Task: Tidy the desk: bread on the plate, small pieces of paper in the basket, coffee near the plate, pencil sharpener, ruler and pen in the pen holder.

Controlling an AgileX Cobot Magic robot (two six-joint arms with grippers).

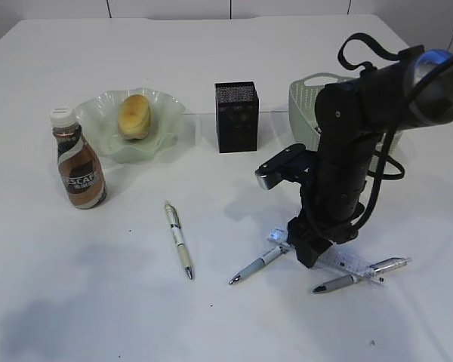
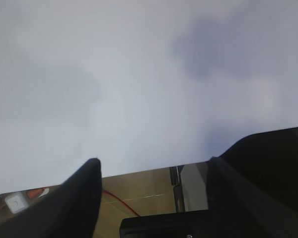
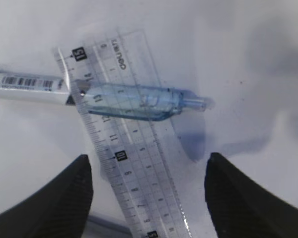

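Altogether three pens (image 1: 179, 240), one ruler (image 3: 129, 148)

**Right arm down at the tabletop, left arm out of the wide shot**

Exterior view: only the right arm (image 1: 362, 143) showed, entering from the upper right, black, with cables looped along it. Forearm dropped steeply toward the surface, wrist pointed down. Right gripper (image 1: 311, 253) sat low, at or just above the tabletop; contact could not be judged.

Right wrist view: both dark fingers (image 3: 54, 198) visible at the bottom corners, spread wide apart, nothing clamped between them. Right gripper (image 3: 146, 198) faced straight down.

Left wrist view: left gripper (image 2: 154, 198) with jaws parted, two dark fingers (image 2: 74, 198) framing a gap, nothing between them. The camera looked steeply down.
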